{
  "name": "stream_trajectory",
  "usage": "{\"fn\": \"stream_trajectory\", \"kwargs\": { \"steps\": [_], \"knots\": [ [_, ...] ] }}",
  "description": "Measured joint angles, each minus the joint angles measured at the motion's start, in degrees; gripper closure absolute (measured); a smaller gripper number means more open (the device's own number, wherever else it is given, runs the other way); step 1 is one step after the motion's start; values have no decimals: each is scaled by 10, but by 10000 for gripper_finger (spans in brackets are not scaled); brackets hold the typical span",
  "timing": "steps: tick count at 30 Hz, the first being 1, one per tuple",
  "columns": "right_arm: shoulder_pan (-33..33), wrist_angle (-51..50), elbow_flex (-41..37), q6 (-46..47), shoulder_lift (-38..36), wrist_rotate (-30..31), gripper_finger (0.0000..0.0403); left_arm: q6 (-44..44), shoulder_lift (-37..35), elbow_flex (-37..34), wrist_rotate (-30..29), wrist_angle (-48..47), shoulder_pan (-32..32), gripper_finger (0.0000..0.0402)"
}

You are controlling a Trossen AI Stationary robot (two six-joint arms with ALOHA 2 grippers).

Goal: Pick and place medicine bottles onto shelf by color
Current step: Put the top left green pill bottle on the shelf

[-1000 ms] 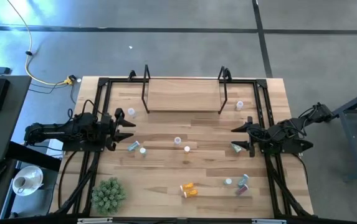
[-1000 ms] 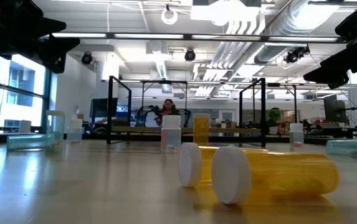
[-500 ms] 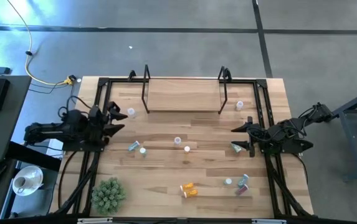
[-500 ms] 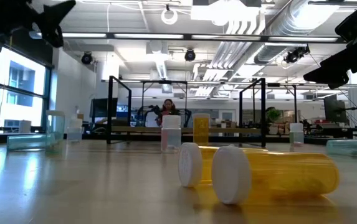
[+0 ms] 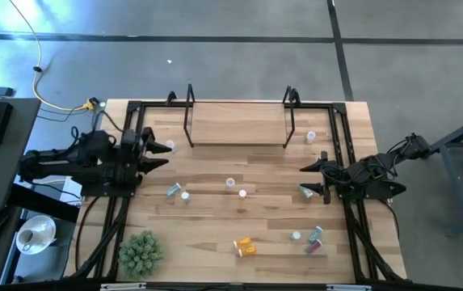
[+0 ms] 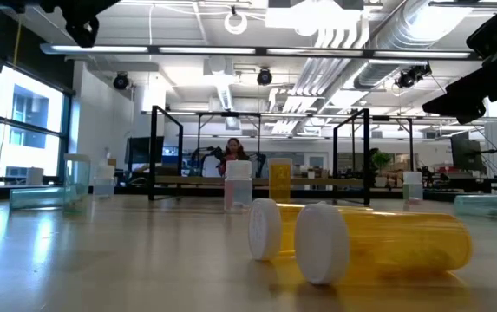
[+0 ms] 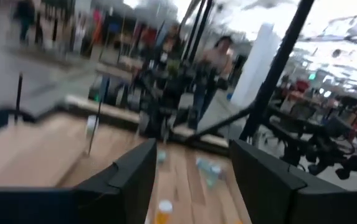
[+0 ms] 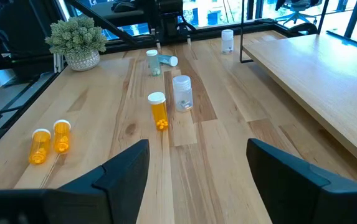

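Pincer of the left arm (image 5: 157, 153), fingers spread and grasping nothing, hangs above the tabletop's (image 5: 215, 218) left edge, just beside a whitish bottle (image 5: 170, 145) standing near the shelf's (image 5: 237, 127) left black upright. Pincer of the right arm (image 5: 312, 179), likewise released and empty, waits at the right edge with a teal bottle (image 5: 305, 192) lying just under its fingers. No bottle stands on the shelf board yet, so the sorting appears barely begun.

Remaining bottles are scattered: a teal pair (image 5: 174, 191) left of centre, a clear one (image 5: 230, 183) and an orange one (image 8: 158, 110) upright at mid-table, two orange ones (image 5: 246, 246) lying side by side at the near edge, a purple one (image 5: 316, 237) lying to their right beside another upright bottle, and a whitish one (image 5: 311, 137) by the shelf's right upright. The plant ball (image 5: 140, 251) sits at the near left corner.

To do the step well, the left pincer probably should descend squarely over the nearest upright bottle, straddle the body below the cap, then clench gently; a skewed approach risks toppling so light a cylinder. Like colours should be grouped in one zone of the board.
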Motion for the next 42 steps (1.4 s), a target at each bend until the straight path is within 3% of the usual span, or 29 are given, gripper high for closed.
{"fn": "stream_trajectory", "kwargs": {
  "steps": [9, 17, 22, 29, 35, 42],
  "knots": [
    [0, 0, 0, 0, 0, 0, 143, -54, 116, 37, 11, -28, -7, 204],
    [0, 0, 0, 0, 0, 0, 143, -56, 147, 40, -28, -3, -70, 204],
    [0, 0, 0, 0, 0, 0, 143, -15, 147, 101, -72, -26, -113, 204],
    [0, 0, 0, 0, 0, 0, 143, 44, 171, 172, -194, -148, -178, 204],
    [0, 0, 0, 0, 0, 0, 143, -10, 227, 171, -253, -246, -244, 204],
    [0, 0, 0, 0, 0, 0, 143, -71, 308, 171, -284, -254, -317, 204]
  ]
}}
